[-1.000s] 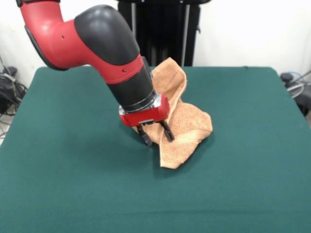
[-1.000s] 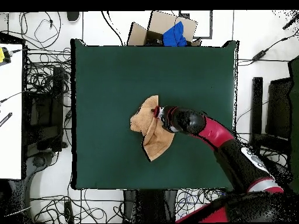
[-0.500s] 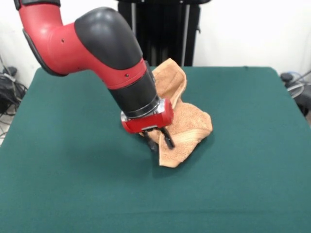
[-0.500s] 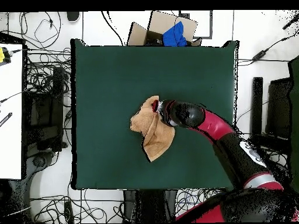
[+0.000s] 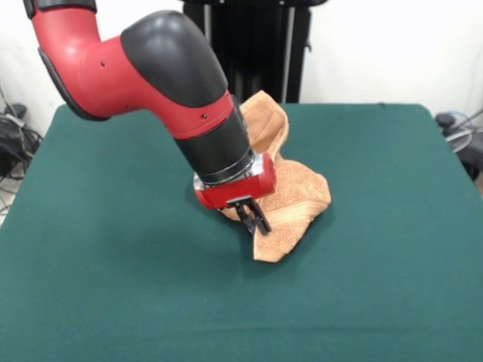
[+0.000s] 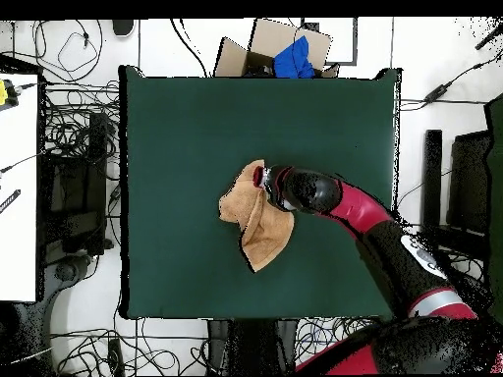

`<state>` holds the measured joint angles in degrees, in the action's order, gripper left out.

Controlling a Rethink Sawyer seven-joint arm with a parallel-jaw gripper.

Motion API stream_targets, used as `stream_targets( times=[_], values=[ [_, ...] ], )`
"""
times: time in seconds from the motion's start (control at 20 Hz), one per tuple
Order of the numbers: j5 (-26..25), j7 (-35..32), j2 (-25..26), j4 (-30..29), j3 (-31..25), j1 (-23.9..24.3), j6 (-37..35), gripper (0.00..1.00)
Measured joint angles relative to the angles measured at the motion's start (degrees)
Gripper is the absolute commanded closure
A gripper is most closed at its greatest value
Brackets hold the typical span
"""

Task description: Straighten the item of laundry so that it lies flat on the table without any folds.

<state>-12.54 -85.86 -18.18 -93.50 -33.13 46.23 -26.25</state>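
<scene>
Progress check, judged from how things lie now.

Towel (image 5: 290, 192) sits near the middle of the surface (image 5: 113, 286), far from every edge. It is not flat: front view shows 1 portion humped up behind my wrist and another spread toward the near side, with a thick folded ridge running between them. Overhead view shows an irregular, roughly 3-lobed outline (image 6: 257, 218), not a rectangle. No white tag seen in either view.

My tool (image 5: 253, 219) is down at the towel's edge on its near-left side in the front view, tips drawn together and pressed at the cloth. I read this as pinched onto the towel's edge, though the contact itself is partly hidden by the tips.

Done: at most a grip on 1 edge.
Left: nearly everything. The bunched portions need drawing apart and the fold laid open. I judge the task early-stage.
</scene>
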Motion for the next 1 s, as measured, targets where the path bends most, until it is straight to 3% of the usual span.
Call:
stream_targets(
  times=[0.6,1.0],
  values=[
    [-0.4,0.0,0.5,0.3,-0.3,0.5,-0.8,1.00],
    [-0.4,0.0,-2.4,1.9,-0.1,-0.4,-8.5,1.00]
  ],
)
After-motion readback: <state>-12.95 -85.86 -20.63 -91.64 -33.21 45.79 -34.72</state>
